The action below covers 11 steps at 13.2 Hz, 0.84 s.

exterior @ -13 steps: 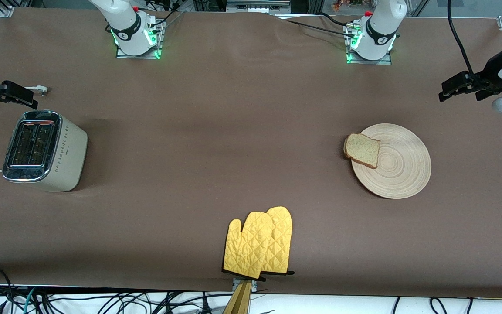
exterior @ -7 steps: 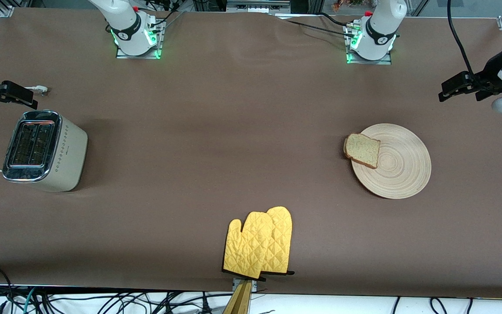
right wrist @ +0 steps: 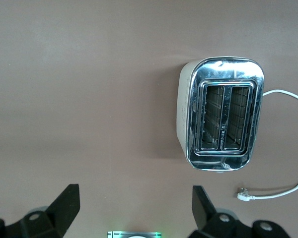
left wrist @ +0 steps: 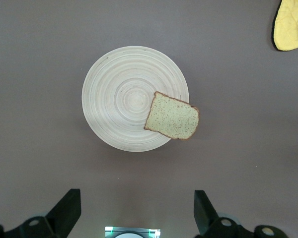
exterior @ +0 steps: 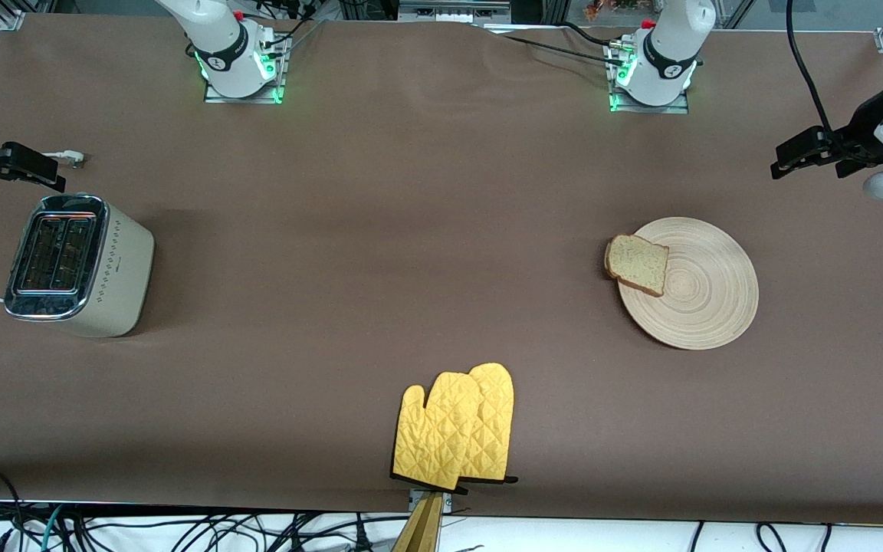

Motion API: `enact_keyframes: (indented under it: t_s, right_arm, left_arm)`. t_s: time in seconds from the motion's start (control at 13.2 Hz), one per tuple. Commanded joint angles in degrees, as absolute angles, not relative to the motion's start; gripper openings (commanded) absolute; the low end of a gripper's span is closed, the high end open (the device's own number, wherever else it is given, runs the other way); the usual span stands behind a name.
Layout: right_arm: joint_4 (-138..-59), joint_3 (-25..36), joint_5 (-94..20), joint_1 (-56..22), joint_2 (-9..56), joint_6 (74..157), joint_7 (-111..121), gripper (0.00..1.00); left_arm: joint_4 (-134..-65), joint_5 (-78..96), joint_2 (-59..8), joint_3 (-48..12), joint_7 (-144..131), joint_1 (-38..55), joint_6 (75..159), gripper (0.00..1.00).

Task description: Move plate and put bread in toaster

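On the plate [exterior: 710, 299] lies the bread [exterior: 638, 264]; both pincers gape wide.

a long table [exterior: 411, 230] covered in plain brown matte cloth carries everything. toward the left arm's end lies a large round pale-wood plate [exterior: 706, 299] with concentric ring grooves. toward the right arm's end stands a cream-beige two-slot toaster [exterior: 77, 264] with a chrome top, its white cord [right wrist: 283, 193] and plug lying on the cloth beside it. near the edge closest to the front camera, about midway along, lies a pair of yellow quilted oven mitts [exterior: 457, 425], overlapping.
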<state>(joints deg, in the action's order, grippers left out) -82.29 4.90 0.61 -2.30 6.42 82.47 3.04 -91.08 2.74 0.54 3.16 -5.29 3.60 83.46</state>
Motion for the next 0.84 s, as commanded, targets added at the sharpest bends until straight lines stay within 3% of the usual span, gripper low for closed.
enact_keyframes:
  t_s: [0.0,0.76]
  right_arm:
    - [-81.1,4.8,0.4,-1.8,6.9,82.1,3.1,1.00]
    - [-80.9,4.7,0.4,-1.9,7.1,82.4,3.3,1.00]
  left_arm:
    - [-89.8,3.0,0.2,3.5,-5.0,3.8,82.4,1.00]
    - [-90.0,3.0,-0.1,3.5,-4.9,3.7,82.4,1.00]
